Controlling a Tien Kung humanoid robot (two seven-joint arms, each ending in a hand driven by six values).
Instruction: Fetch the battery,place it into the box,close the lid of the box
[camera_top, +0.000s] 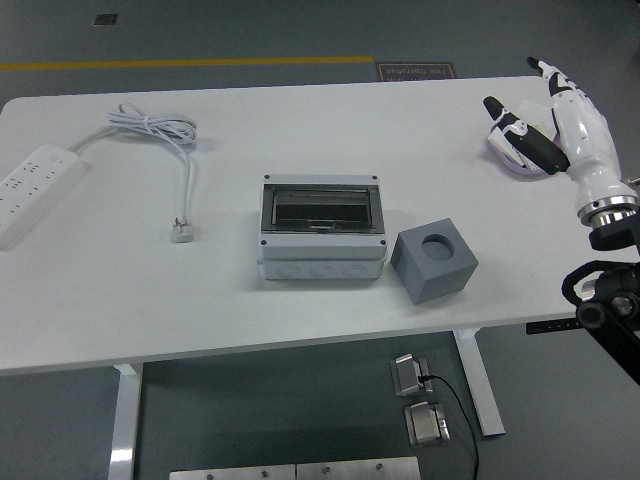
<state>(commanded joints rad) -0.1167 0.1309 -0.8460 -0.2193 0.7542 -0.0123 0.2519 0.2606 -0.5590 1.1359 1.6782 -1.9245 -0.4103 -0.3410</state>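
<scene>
A grey box with a dark see-through lid sits at the middle of the white table. Whether the lid is fully shut I cannot tell. A small white and purple object lies near the table's far right edge, partly hidden by my right hand. The hand hovers just right of and over it, white back toward the camera, thumb stretched left above the object, fingers extended and holding nothing. My left arm does not show.
A grey cube with a round hole stands just right of the box. A white power strip lies at the left edge, with a coiled white cable and its plug beside it.
</scene>
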